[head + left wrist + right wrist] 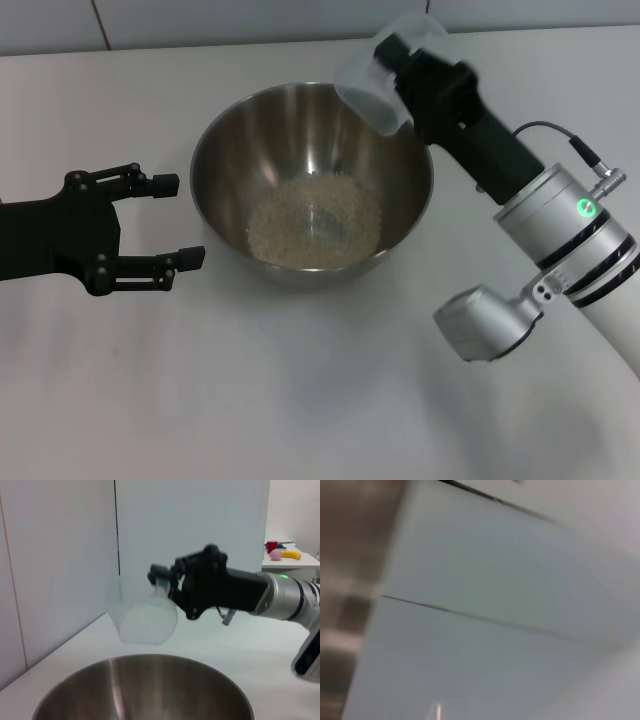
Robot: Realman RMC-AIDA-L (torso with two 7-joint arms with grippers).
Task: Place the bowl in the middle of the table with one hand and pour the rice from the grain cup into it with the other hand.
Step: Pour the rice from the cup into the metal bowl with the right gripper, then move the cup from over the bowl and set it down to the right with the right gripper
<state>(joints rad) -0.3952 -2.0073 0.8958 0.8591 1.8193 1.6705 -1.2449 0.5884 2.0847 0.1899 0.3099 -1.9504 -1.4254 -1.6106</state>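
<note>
The steel bowl (pixel 311 180) stands on the white table (pixel 300 400) near its middle, with a heap of rice (pixel 314 222) in its bottom. My right gripper (pixel 392 62) is shut on the clear grain cup (pixel 375 85) and holds it tipped over the bowl's far right rim; the cup looks empty. In the left wrist view the cup (pixel 146 615) hangs above the bowl's rim (pixel 145 661), held by the right gripper (pixel 161 577). My left gripper (pixel 172 220) is open and empty just left of the bowl.
White wall panels stand behind the table (pixel 200 20). In the left wrist view a side table at the far right carries a red cup (pixel 271 546), a pink item and a banana (pixel 291 554). The right wrist view shows blurred wall panels and, at its left edge, the steel bowl.
</note>
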